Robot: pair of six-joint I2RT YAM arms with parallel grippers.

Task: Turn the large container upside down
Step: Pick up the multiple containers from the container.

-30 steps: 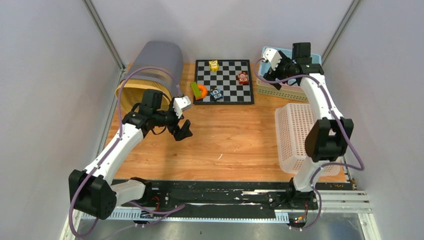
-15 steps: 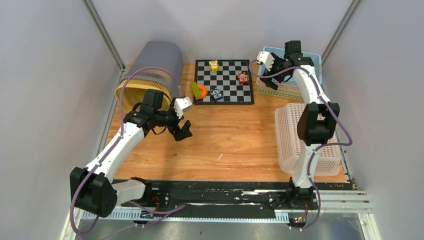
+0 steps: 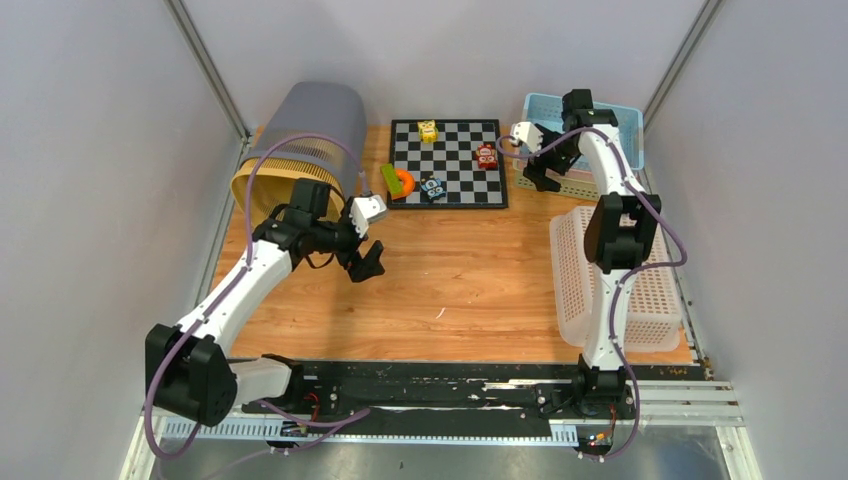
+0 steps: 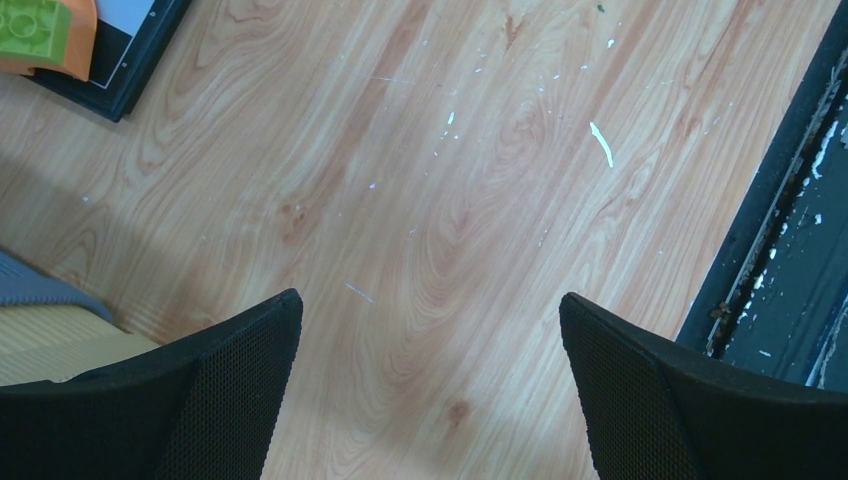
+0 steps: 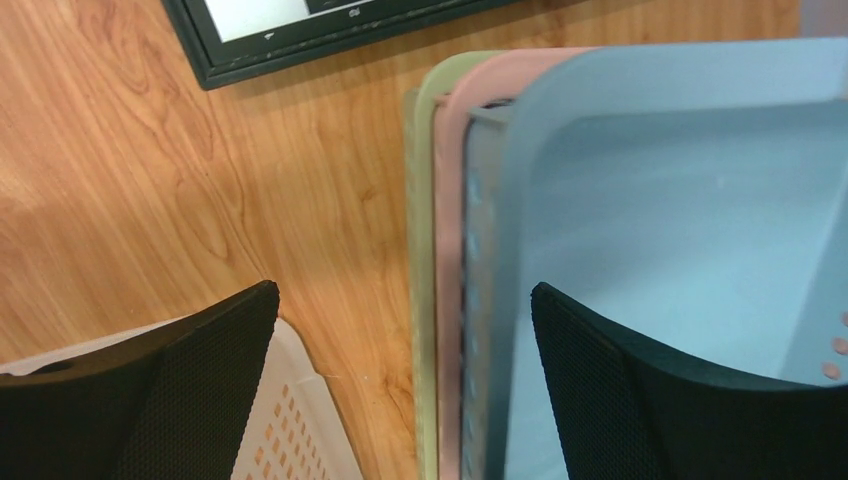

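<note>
Three sizeable containers show, and I cannot tell which one the task means. A white perforated basket (image 3: pixel 612 270) lies at the right, apparently bottom up. A grey ribbed bin (image 3: pixel 315 125) lies on its side at the back left, its yellow mouth facing my left arm. A blue basket (image 3: pixel 605 118) sits nested in pink and green ones at the back right. My right gripper (image 3: pixel 540 178) is open and straddles that stack's front rim (image 5: pixel 450 250), one finger over the wood, the other over the blue basket (image 5: pixel 680 250). My left gripper (image 3: pixel 368 265) hangs open over bare wood (image 4: pixel 428 300).
A chessboard (image 3: pixel 447 165) with small toy figures lies at the back centre. A green block on an orange ring (image 3: pixel 396 181) sits at its left edge. A corner of the white basket (image 5: pixel 300 425) lies just below my right gripper. Grey walls close in both sides.
My right arm has moved down from above the blue basket to the stack's front rim, its jaws widening. The left arm has barely moved.
</note>
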